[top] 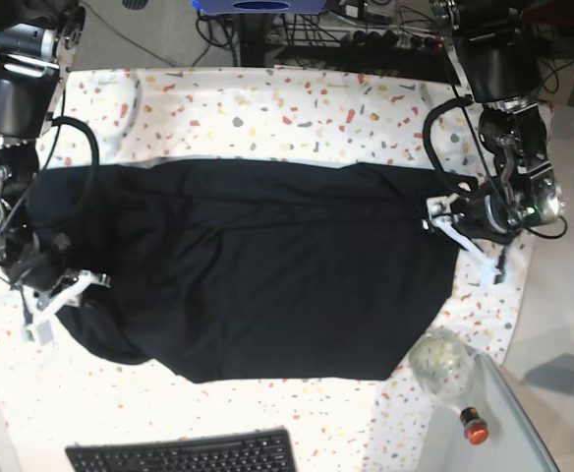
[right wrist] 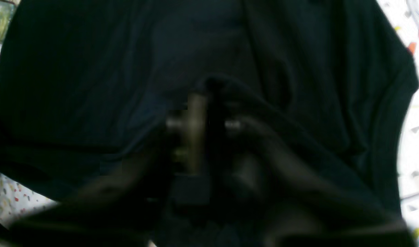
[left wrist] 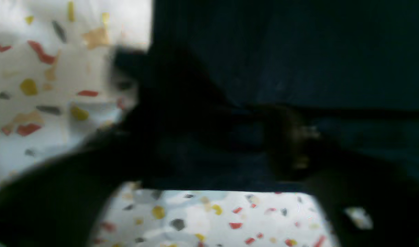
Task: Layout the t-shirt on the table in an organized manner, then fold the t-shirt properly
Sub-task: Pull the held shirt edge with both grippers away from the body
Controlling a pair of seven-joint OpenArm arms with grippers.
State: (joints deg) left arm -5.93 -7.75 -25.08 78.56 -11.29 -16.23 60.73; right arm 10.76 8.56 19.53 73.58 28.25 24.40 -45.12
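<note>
Black keyboard (top: 184, 455) lay at the near edge of the table, clear of the cloth. Clear glass jar (top: 437, 361) stood near the near right corner, close beside the garment's corner; small red-capped item (top: 475, 430) sat on the plain grey side surface (top: 493, 433) beyond it.

Plain black soft-fabric short-sleeved t-shirt (top: 258, 265) lay spread wide across the middle of the white flecked tablecloth table (top: 267, 108), reaching nearly from the left edge to the right edge, with a rumpled bulge at the near left and shallow creases throughout.

Right gripper (top: 53, 291), at the left edge of the base view, sat on the bunched cloth there; fingers looked parted in the blurred wrist view, though whether fabric was caught could not be told. Left gripper (top: 464, 236), at the right edge, sat at the shirt's side hem; jaws appeared spread, no cloth seen pinched.

Judged light, limp, prone to drag and wrinkle; best taken by pinching hem or shoulder corners and drawing taut.
</note>
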